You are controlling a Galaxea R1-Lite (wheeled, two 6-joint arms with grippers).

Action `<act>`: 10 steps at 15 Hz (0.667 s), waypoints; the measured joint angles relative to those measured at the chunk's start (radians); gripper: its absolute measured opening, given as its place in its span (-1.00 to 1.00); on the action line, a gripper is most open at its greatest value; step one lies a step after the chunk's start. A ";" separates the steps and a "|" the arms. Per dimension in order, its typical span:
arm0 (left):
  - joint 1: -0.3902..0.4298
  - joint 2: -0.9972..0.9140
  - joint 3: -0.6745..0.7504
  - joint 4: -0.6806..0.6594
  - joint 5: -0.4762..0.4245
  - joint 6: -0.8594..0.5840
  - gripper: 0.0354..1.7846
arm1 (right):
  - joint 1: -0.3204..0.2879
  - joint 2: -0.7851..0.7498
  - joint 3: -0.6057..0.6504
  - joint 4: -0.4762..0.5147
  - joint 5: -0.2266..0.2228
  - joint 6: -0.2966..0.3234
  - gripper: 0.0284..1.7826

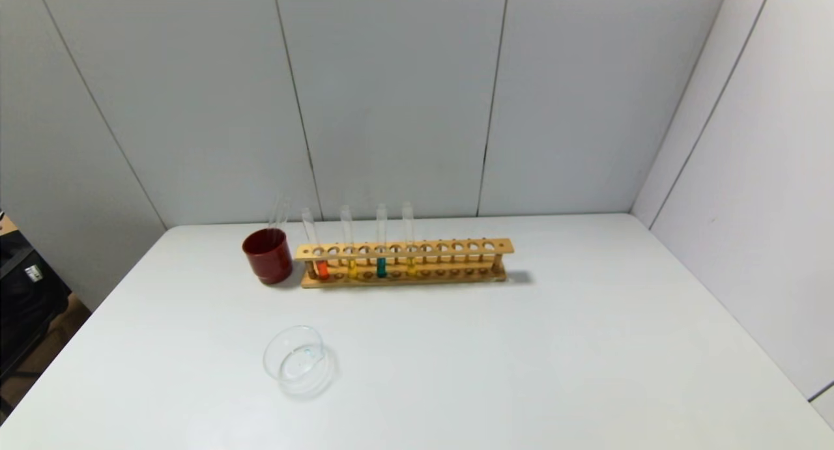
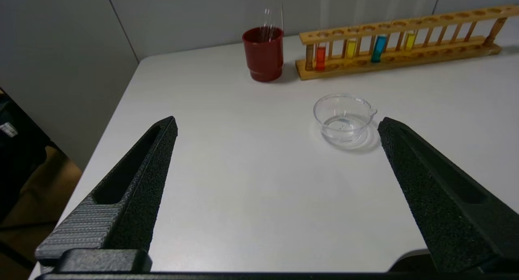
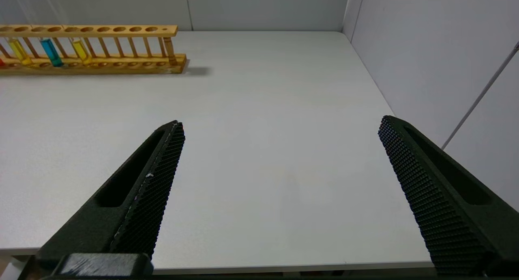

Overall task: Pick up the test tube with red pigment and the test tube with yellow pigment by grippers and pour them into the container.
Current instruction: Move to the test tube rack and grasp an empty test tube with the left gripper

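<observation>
The test tube with red pigment [image 1: 321, 266] stands at the left end of a wooden rack [image 1: 456, 247] at the back of the table; it also shows in the left wrist view [image 2: 320, 57]. The test tube with yellow pigment [image 1: 352, 266] stands next to it, also in the left wrist view [image 2: 351, 48]. The container [image 1: 300, 362], a clear glass dish, sits in front of the rack at the left [image 2: 344, 118]. My left gripper [image 2: 277, 124] is open and empty over the table's near left. My right gripper [image 3: 282, 124] is open and empty over the near right. Neither shows in the head view.
A teal-liquid tube [image 1: 381, 266] and a paler yellow tube [image 1: 410, 265] also stand in the rack. A dark red cup [image 1: 268, 256] with empty clear tubes stands left of the rack. Grey walls close the back and the right side.
</observation>
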 joint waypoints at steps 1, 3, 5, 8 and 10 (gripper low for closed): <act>0.000 0.012 -0.064 0.045 -0.004 0.001 0.96 | 0.000 0.000 0.000 0.000 0.000 0.000 0.96; 0.000 0.077 -0.199 0.125 -0.012 0.004 0.96 | 0.000 0.000 0.000 0.000 0.001 0.000 0.96; -0.002 0.188 -0.320 0.155 -0.021 0.008 0.96 | 0.000 0.000 0.000 0.000 0.000 0.000 0.96; -0.010 0.397 -0.473 0.159 -0.090 0.010 0.96 | 0.000 0.000 0.000 0.000 0.000 0.000 0.96; -0.013 0.566 -0.557 0.126 -0.153 0.011 0.96 | 0.000 0.000 0.000 0.000 0.000 0.000 0.96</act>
